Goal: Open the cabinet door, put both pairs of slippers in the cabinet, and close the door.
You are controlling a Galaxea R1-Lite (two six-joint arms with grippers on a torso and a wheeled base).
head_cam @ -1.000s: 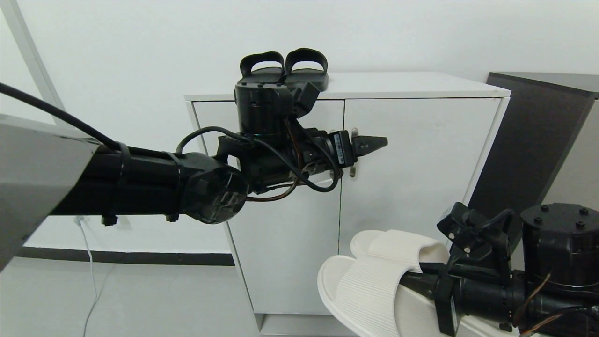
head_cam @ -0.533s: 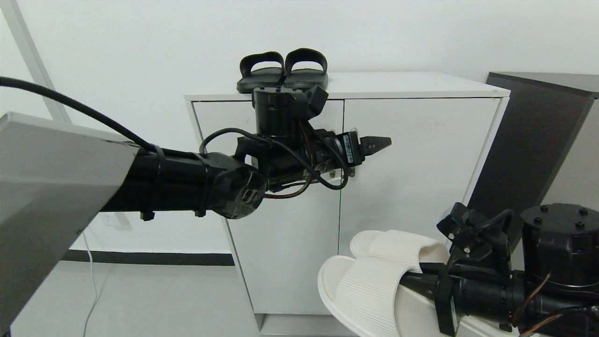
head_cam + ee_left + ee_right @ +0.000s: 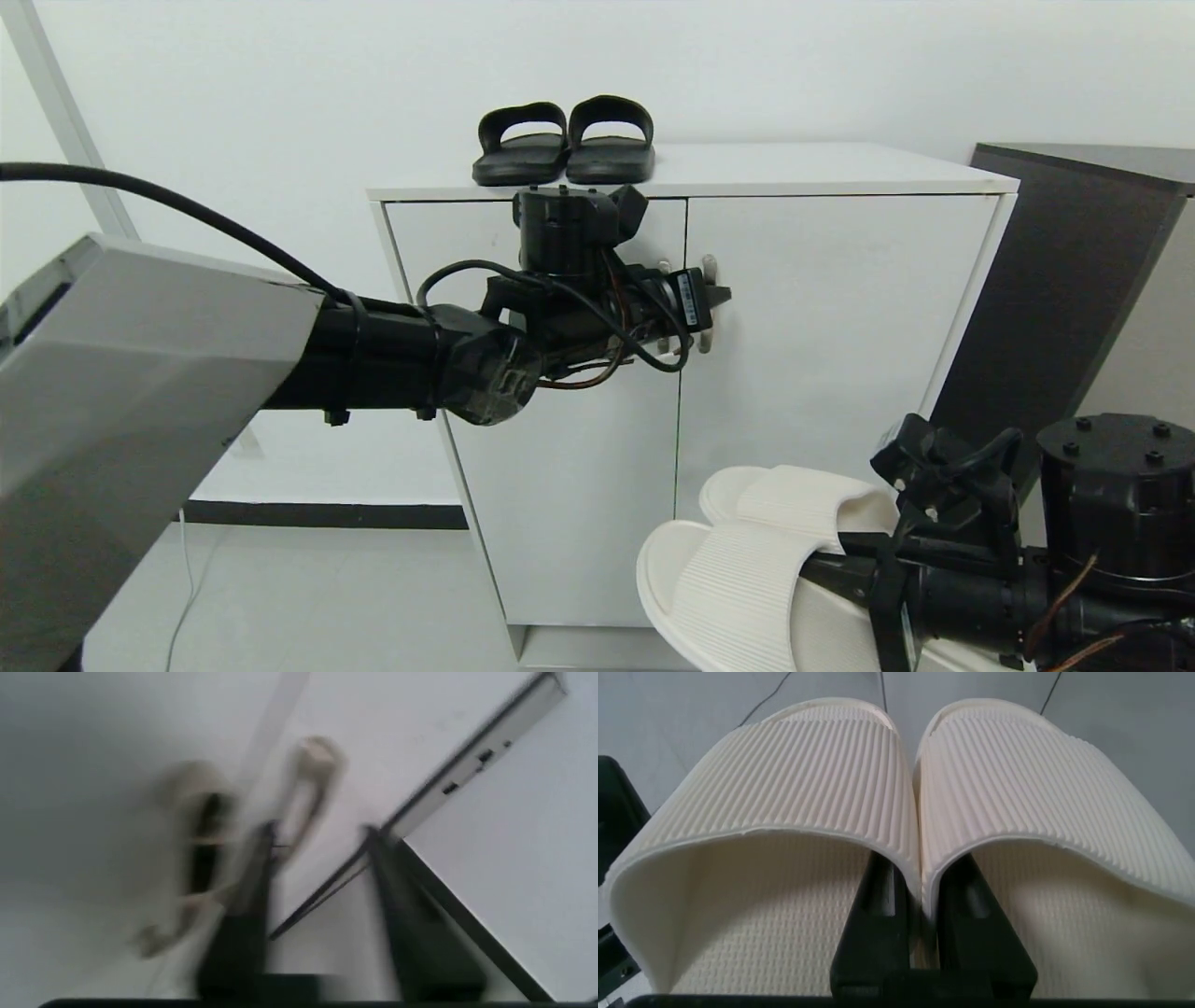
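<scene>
A white two-door cabinet (image 3: 822, 280) stands ahead with both doors shut. A pair of black slippers (image 3: 563, 142) sits on its top near the left end. My left gripper (image 3: 719, 297) is at the two metal door handles (image 3: 708, 268) by the centre seam. In the left wrist view that gripper (image 3: 320, 835) is open, with the blurred handles at and to the left of its left fingertip. Low on the right, my right gripper (image 3: 826, 567) is shut on a pair of white ribbed slippers (image 3: 747, 569). Its fingers (image 3: 878, 905) pinch the two inner straps of the white slippers (image 3: 785, 793) together.
A dark grey unit (image 3: 1055, 261) stands against the cabinet's right side. A white wall is behind. Left of the cabinet there is open floor with a thin cable (image 3: 187, 597) hanging down to it.
My left arm has pushed forward and slightly down, bringing its gripper from in front of the doors to the handles. The right arm with the white slippers has sunk a little.
</scene>
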